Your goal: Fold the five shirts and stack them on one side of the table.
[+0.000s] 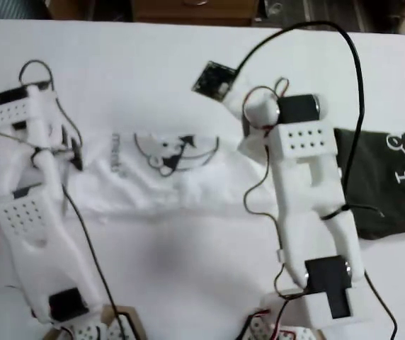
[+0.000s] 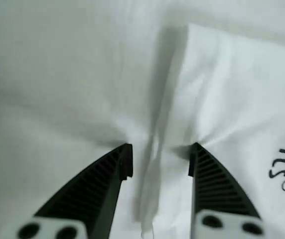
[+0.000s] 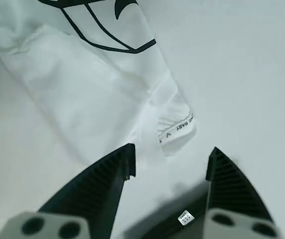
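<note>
My left gripper (image 2: 160, 160) is spread astride a crease of the white shirt (image 1: 160, 173) mid-table, and my right gripper (image 3: 170, 162) gapes over its label (image 3: 176, 130). The high view adds a dark shirt (image 1: 383, 180) at the table's (image 1: 188, 269) right edge

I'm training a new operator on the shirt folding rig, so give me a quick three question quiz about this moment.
1. True or false: the dark shirt lies on top of the white shirt.
2. The left tool is: A, shut on the dark shirt; B, open astride a ridge of the white shirt; C, parked away from any shirt.
3. Which tool is beside the white shirt's neck label?
Key: 1 false; 2 B; 3 the right tool.
</note>
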### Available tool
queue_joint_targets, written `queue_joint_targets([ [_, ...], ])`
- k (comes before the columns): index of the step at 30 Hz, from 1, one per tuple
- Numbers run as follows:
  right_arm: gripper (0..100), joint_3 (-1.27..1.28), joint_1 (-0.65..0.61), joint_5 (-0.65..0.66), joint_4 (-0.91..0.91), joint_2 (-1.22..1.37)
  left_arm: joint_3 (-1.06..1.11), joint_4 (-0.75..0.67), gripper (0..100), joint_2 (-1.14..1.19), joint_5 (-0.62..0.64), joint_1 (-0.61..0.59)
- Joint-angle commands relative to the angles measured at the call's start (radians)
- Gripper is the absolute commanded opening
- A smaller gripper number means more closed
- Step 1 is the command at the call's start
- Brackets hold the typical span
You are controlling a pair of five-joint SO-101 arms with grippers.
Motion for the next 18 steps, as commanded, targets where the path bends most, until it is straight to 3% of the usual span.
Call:
queue_joint_targets([
  [1, 24.0, -0.011, 0.005, -0.009, 0.015, -0.065, 0.047, -0.064, 21, -0.052, -0.018, 0.021],
  [11, 24.0, -0.011, 0.004, -0.009, 0.016, -0.065, 0.051, -0.074, 21, 0.046, -0.094, 0.118],
  [18, 24.0, -0.011, 0.01, -0.003, 0.016, -0.065, 0.016, -0.023, 21, 0.063, -0.094, 0.118],
])
